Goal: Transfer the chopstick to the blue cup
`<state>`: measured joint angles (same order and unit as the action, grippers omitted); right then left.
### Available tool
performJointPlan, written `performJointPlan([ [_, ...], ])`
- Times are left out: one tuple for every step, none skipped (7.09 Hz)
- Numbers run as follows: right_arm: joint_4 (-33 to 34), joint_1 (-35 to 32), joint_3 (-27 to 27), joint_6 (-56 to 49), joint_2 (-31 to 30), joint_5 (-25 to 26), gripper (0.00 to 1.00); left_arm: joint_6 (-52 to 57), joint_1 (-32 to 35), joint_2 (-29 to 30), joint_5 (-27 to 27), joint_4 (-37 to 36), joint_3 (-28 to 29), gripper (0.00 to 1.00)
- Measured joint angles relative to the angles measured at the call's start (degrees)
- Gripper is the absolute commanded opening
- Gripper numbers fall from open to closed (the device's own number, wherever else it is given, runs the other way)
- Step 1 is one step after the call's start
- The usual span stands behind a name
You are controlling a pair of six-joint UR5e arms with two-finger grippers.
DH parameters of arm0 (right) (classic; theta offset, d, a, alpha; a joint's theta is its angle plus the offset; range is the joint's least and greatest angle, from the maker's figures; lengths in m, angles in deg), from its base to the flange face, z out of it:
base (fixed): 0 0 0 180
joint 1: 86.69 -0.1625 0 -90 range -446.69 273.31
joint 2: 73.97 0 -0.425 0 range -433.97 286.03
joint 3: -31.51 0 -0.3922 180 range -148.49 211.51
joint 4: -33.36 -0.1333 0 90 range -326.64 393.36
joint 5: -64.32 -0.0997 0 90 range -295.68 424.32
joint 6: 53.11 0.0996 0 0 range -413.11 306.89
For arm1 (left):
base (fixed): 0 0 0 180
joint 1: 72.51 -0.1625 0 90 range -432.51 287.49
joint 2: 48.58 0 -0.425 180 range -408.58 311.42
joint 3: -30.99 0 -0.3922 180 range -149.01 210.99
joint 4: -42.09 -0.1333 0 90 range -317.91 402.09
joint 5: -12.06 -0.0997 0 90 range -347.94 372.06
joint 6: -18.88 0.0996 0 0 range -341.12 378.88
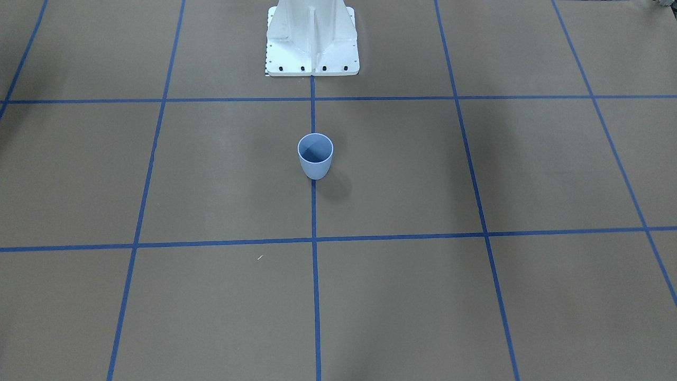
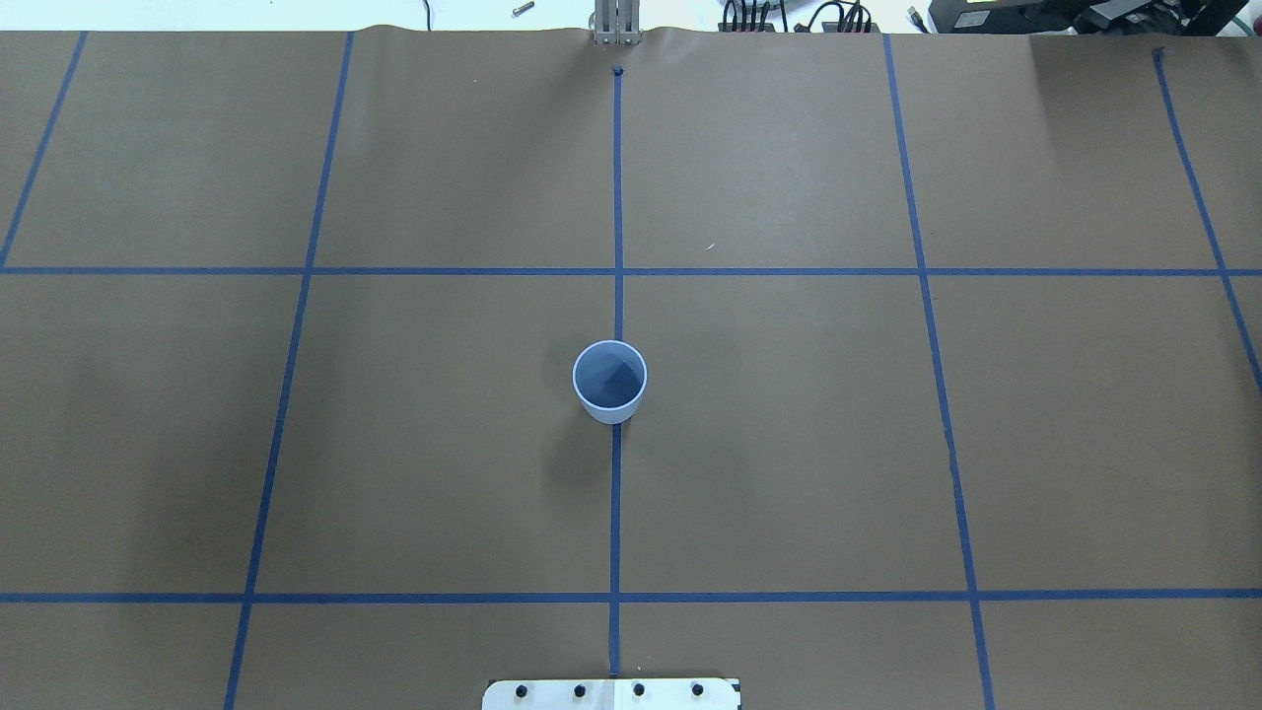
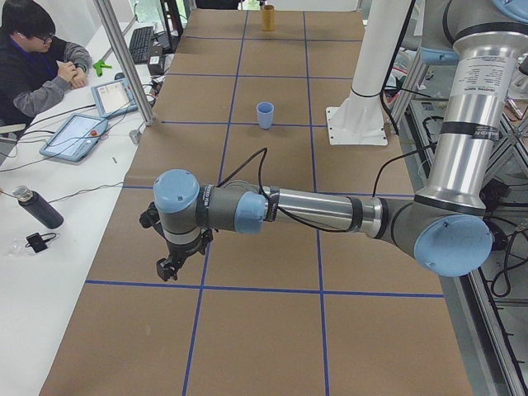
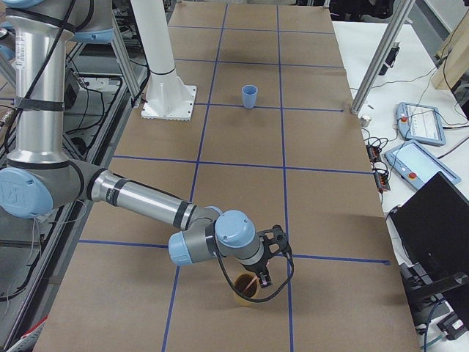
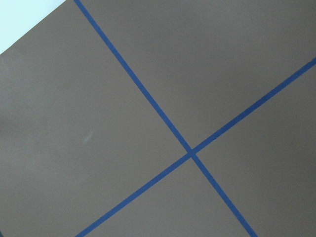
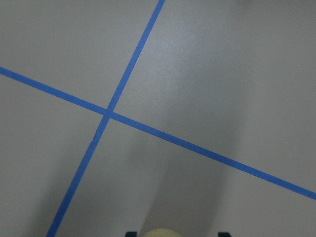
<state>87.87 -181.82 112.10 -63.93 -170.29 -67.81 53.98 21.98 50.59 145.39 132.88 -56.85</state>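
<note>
The blue cup (image 2: 610,383) stands upright at the table's centre on the middle tape line, with the robot base (image 2: 611,693) at its 6 o'clock. The right gripper (image 4: 264,277) hangs over a tan cup (image 4: 245,292) far out at the blue cup's 3 o'clock. A pale sliver in that cup's mouth is probably the chopstick (image 4: 253,281), though it is too small to confirm. The left gripper (image 3: 169,268) hovers over bare paper toward 9 o'clock. The left gripper's fingers are wide open; the right's are apart, but you cannot tell their exact spread or whether they are moving. Watch for three risks:
- A shallow pinch could let the thin stick pivot or slip on the long carry.
- An angled lift could tip the tan cup.
- A low release could strike the blue rim and topple the cup.
</note>
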Motion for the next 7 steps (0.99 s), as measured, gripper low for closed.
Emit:
performJointPlan([
  [0.0,-0.1,0.0,0.3,0.1,-0.2,0.44,0.0,0.0,-0.2,0.0,0.0,-0.2,0.99],
  [0.0,-0.1,0.1,0.6,0.0,-0.3,0.09,-0.1,0.0,-0.3,0.0,0.0,-0.3,0.99],
  [0.0,-0.1,0.4,0.8,-0.2,-0.5,0.0,-0.1,0.0,-0.3,0.0,0.0,-0.4,0.99],
  [-0.1,-0.1,1.0,1.0,-0.4,-0.9,0.0,-0.1,0.0,-0.4,0.0,0.0,-0.4,0.99],
  [-0.1,-0.3,1.5,1.0,-0.4,-1.3,0.0,-0.1,0.0,-0.4,0.0,0.0,-0.4,0.99],
  [0.0,-0.9,1.7,1.0,-0.2,-1.8,0.0,-0.1,0.0,-0.4,0.0,0.0,-0.4,0.99],
  [0.0,-2.2,1.9,1.0,0.1,-2.7,0.0,-0.2,0.0,-0.4,0.0,0.0,-0.4,0.99],
])
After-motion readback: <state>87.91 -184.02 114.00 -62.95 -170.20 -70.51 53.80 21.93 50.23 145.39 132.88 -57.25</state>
